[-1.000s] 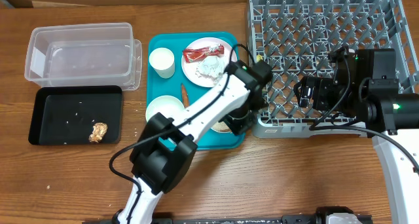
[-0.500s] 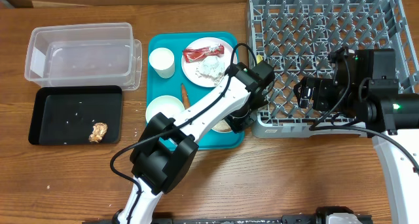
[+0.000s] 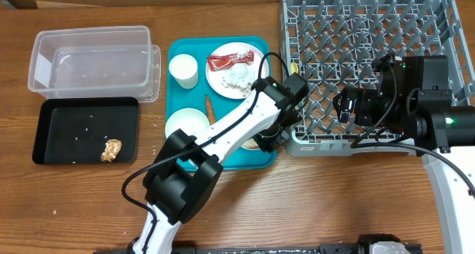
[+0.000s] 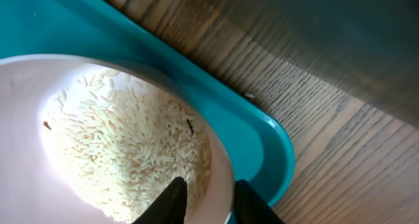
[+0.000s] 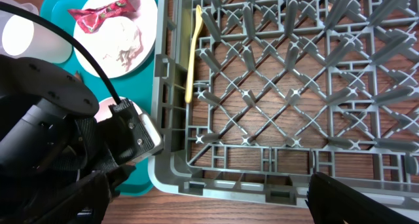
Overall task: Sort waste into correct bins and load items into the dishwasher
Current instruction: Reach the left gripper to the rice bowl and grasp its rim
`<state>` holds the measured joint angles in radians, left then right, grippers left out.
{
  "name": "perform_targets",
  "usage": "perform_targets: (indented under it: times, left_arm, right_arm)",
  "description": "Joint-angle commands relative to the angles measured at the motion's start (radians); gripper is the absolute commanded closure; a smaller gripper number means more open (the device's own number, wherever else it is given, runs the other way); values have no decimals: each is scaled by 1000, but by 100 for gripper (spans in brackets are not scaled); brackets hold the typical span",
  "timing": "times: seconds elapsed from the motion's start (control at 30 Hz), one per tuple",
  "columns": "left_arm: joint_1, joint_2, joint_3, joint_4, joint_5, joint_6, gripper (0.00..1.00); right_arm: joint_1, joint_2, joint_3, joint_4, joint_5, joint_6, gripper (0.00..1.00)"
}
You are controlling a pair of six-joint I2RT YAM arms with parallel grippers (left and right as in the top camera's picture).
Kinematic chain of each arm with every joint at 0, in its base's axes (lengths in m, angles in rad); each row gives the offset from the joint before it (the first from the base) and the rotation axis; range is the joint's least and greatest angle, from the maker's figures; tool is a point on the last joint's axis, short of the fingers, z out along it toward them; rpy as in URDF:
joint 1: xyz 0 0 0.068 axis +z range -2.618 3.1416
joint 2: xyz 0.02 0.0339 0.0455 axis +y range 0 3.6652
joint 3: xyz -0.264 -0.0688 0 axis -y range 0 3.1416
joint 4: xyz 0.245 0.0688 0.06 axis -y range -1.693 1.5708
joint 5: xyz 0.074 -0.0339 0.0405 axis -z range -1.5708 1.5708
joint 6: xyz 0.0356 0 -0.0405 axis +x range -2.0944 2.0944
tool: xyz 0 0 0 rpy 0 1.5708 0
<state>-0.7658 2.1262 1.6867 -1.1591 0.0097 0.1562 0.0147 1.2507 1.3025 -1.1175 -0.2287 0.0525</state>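
Observation:
My left gripper [image 4: 211, 201] is closing on the rim of a pale-pink bowl [image 4: 19, 119] of white rice [image 4: 124, 145], one finger inside and one outside. The bowl sits at the near right corner of the teal tray [image 3: 172, 98], mostly hidden under my left arm in the overhead view. A white plate [image 3: 220, 77] holds the red wrapper [image 3: 230, 59] and the white tissue [image 3: 239, 77]. A cup [image 3: 184, 70], an empty bowl [image 3: 185, 124] and the carrot [image 3: 211, 105] are also on the tray. My right gripper [image 5: 219, 204] is open and empty over the front edge of the grey dish rack [image 3: 371, 53].
A clear tub [image 3: 93, 61] stands at the far left. In front of it, a black tray [image 3: 74, 131] holds a brown food lump [image 3: 111, 150] and rice grains. A yellow utensil [image 5: 192, 54] lies in the rack's left side. Bare wood lies in front of the tray and rack.
My left wrist has shifted slightly at the tray's near right corner. The right arm has not moved.

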Motion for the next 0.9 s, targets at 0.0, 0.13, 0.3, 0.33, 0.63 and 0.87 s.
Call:
perform_targets:
  times: [0.0, 0.13, 0.3, 0.33, 0.63, 0.87]
  left_arm:
    - [-12, 45, -62, 1, -20, -7, 77]
    - [-11, 45, -62, 2, -20, -7, 79]
    - [-12, 45, -56, -2, -19, -21, 82]
    - [-12, 45, -53, -5, -19, -25, 82]
    - [-8, 45, 60, -46, -20, -101, 83]
    - [43, 45, 190, -132, -17, -348, 78]
  right_arm:
    - [5, -2, 32, 4, 3, 3, 1]
    - [5, -2, 32, 4, 3, 3, 1]
    - [5, -2, 32, 3, 2, 4, 1]
    - [5, -2, 32, 3, 2, 3, 1]
    - [5, -2, 32, 2, 2, 3, 1]
    - [5, -2, 32, 0, 3, 3, 1]
